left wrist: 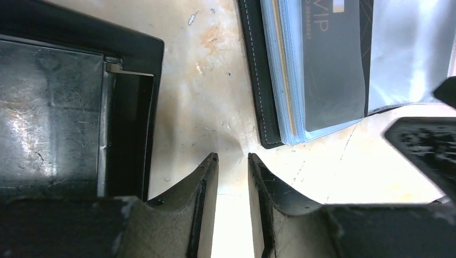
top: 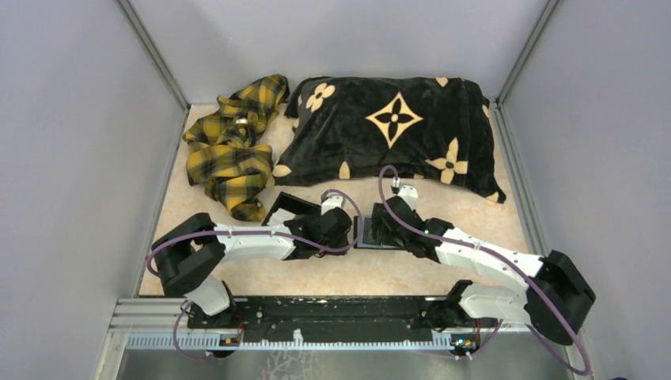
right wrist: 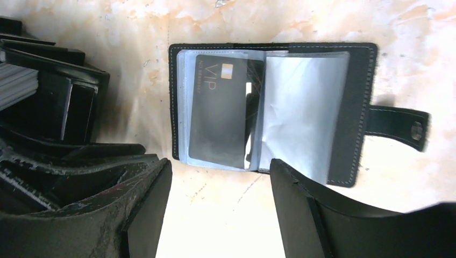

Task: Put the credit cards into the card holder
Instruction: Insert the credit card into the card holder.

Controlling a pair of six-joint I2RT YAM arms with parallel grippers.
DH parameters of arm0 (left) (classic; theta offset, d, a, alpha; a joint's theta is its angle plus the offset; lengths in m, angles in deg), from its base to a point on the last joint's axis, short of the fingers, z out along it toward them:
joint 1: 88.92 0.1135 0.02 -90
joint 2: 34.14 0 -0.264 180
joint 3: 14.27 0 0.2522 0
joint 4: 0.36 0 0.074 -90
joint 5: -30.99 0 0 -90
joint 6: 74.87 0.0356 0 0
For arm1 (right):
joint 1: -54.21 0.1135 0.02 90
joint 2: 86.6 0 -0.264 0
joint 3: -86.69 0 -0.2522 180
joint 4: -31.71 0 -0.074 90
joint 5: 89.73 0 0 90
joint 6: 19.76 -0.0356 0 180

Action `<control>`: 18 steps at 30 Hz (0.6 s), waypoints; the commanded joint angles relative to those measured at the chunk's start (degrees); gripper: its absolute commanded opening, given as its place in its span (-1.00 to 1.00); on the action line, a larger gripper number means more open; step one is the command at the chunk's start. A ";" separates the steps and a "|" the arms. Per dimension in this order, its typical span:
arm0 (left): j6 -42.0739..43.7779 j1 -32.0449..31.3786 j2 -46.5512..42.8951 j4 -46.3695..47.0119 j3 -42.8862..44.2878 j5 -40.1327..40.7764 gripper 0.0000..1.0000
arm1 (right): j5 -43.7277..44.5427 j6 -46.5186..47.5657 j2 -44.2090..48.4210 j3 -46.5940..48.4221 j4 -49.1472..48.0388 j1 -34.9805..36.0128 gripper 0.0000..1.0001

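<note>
The holder (right wrist: pixel 357 107) is laid open (a dark card (right wrist: pixel 218 113) sleeved); left end effector (left wrist: pixel 233 161) is parted narrowly, right end effector (right wrist: pixel 220 166) widely; both empty.

A plaid cloth (top: pixel 231 146) is lying crumpled at the far left of the table (top: pixel 340 277), just beside a black flowered pillow (top: pixel 396 134) stretching along the back. A black tray (left wrist: pixel 80 32) is sitting just in front of the cloth.

Pale marbled table (top: pixel 340 279), four things on it.
Yellow plaid cloth (top: pixel 229 146) and black flowered cushion (top: pixel 396 131) lie at the back; nearer, a black tray (top: pixel 282 208) sits left of the open card holder (right wrist: pixel 301 113).
</note>
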 commanded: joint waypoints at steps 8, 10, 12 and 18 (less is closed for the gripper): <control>0.66 -0.22 3.28 -5.78 0.13 0.35 -0.30 | 12.59 -3.01 6.43 -0.16 16.79 0.20 0.35; 1.02 -0.23 3.48 -5.62 0.20 0.42 -0.30 | 13.78 -3.34 7.02 -0.51 17.83 -0.07 0.35; 1.38 -0.23 3.73 -5.50 0.34 0.44 -0.31 | 14.51 -3.08 7.50 -0.72 18.23 -0.77 0.35; 1.96 -0.23 5.22 -4.84 0.58 -0.44 -0.30 | 14.56 -1.29 7.25 -1.65 17.52 -4.54 0.35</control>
